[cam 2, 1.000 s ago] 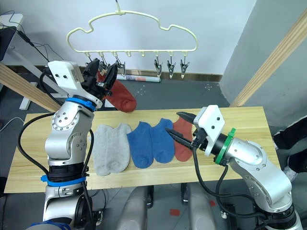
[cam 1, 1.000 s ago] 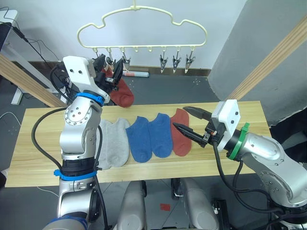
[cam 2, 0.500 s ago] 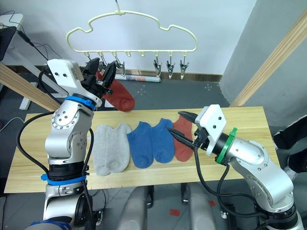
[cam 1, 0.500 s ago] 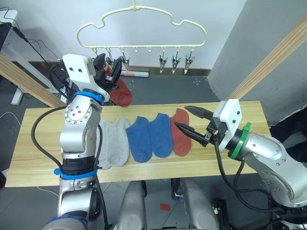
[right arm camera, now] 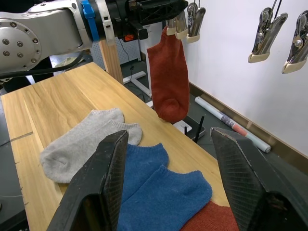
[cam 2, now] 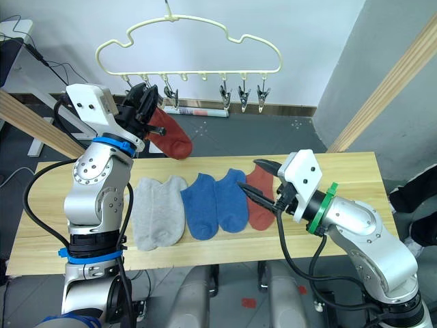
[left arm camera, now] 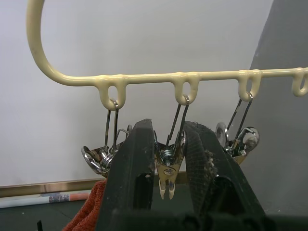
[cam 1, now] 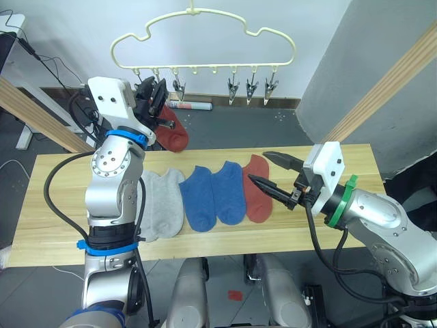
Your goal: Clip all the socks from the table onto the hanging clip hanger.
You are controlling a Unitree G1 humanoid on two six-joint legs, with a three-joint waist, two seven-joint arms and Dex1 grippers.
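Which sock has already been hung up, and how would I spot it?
Find the pale yellow cloud-shaped clip hanger above the table. Near its left end a rust red sock dangles from a clip. The other socks lie flat on the table; this one hangs.

socks: grey pair (cam 1: 160, 203) | blue pair (cam 1: 214, 195) | rust red (cam 1: 258, 188) | hanger (cam 1: 202, 41) pale yellow

A rolled paper tube (cam 1: 190, 106) lies on the floor by the wall.
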